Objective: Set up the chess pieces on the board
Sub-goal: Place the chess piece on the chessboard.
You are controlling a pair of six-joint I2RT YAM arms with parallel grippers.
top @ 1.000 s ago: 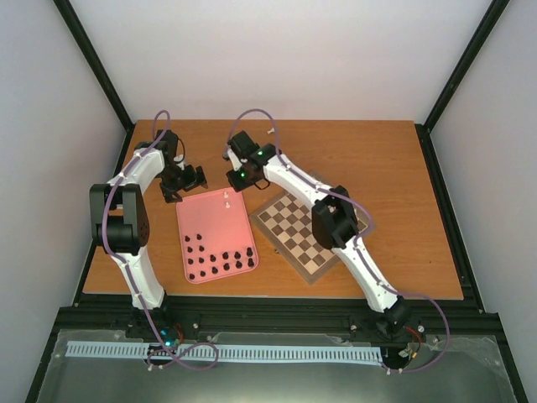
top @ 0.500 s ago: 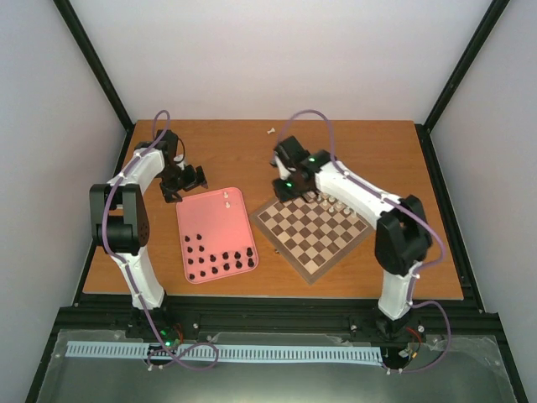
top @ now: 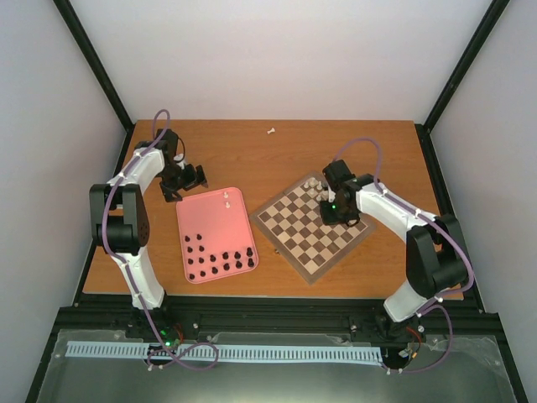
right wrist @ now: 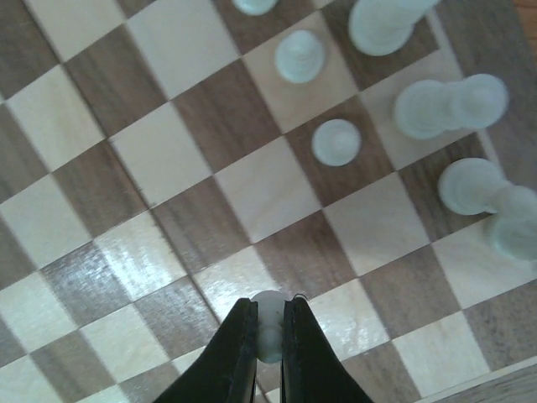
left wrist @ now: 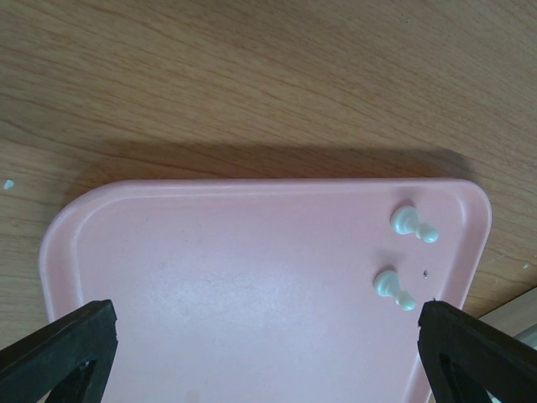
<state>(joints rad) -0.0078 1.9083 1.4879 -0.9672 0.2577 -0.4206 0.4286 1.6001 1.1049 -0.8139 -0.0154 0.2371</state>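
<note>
**White pawn pinched over the board's right side**

The right gripper (right wrist: 268, 312) is closed tight on a small white pawn (right wrist: 268, 302), with only the pawn's width between the two dark fingers. The pawn's round head faces the wrist camera, so its long axis runs roughly along the line of sight, down toward the board (top: 302, 242). It is above a pale square. I cannot tell whether its foot touches the wood. It is cream-white, smooth and much narrower than the fingers.

The board lies turned like a diamond, with one corner toward the arm bases. Other white pieces (right wrist: 336, 141) stand upright along its far right edge, in squares just beyond the held pawn.

The right arm rises from its base at the near right and bends its elbow outward. Its forearm reaches left to the board's far right side.

The left arm stretches up the left side of the table (top: 352, 147). The left gripper (left wrist: 267, 312) is spread wide with nothing between its fingers, above the far end of the pink tray (top: 214, 225). Two white pawns (left wrist: 413, 225) are near the tray's far right corner, and the black pieces (top: 220, 262) are clustered at its near end. One more white piece (top: 271, 130) lies alone on the table's far side.
</note>
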